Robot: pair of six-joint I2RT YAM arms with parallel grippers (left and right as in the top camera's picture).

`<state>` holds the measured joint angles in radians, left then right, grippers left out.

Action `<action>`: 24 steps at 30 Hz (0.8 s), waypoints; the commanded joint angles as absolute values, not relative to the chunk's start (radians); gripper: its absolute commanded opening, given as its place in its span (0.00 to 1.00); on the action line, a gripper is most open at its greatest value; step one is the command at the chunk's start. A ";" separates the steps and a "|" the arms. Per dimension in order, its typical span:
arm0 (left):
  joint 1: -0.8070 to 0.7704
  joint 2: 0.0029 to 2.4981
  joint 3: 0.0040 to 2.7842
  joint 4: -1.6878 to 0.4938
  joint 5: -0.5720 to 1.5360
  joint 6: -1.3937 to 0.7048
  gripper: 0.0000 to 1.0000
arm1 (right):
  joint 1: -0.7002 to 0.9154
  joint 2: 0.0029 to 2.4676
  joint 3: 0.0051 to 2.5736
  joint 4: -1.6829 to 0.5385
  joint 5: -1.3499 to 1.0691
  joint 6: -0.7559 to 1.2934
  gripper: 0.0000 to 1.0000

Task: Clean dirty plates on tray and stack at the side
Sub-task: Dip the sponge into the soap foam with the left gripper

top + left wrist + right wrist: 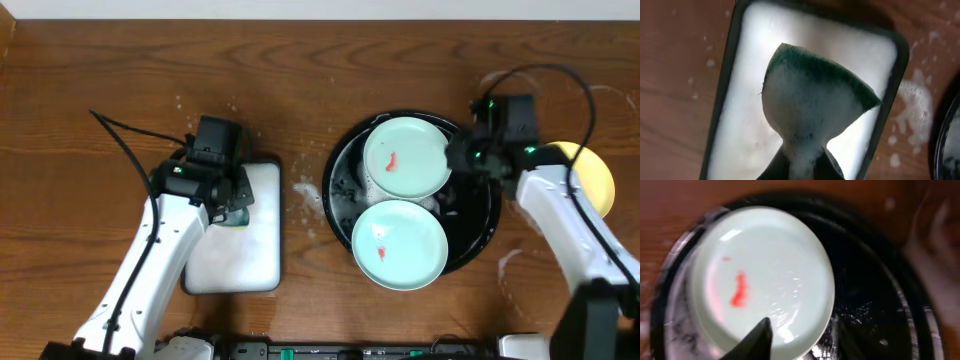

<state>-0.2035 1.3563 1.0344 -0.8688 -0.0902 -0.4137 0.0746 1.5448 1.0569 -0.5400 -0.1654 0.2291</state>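
Two pale mint-green plates lie in the black tray, each with a red smear: one at the back, one at the front. A yellow plate rests on the table right of the tray, partly under my right arm. My right gripper is open well above the back plate's right rim. One finger is over the plate and the other is outside, above the wet tray. My left gripper is shut on a sudsy green sponge.
The white sponge tray with a black rim sits left of the black tray, under the sponge. Its white floor fills the middle of the left wrist view. Suds are spattered on the wooden table between the two trays.
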 commanded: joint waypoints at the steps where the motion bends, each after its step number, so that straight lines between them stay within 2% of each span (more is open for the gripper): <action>1: -0.199 1.419 0.973 -0.804 -0.113 -0.405 0.08 | 0.080 1.498 1.096 -0.586 -0.203 0.150 0.41; 15: -0.199 1.800 0.917 -0.582 -0.112 -0.404 0.07 | 0.080 1.479 1.096 -0.630 -0.230 0.149 0.42; 19: -0.195 1.824 0.925 -0.593 -0.112 -0.399 0.07 | 0.080 1.479 1.096 -0.636 -0.230 0.148 0.42; 24: -0.195 1.740 1.026 -0.715 -0.104 -0.389 0.07 | 0.080 1.479 1.096 -0.636 -0.230 0.149 0.42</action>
<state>-0.2031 1.7405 0.9943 -0.6590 -0.1226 -0.4103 0.0746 1.4818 1.0912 -0.6338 -0.2180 0.1665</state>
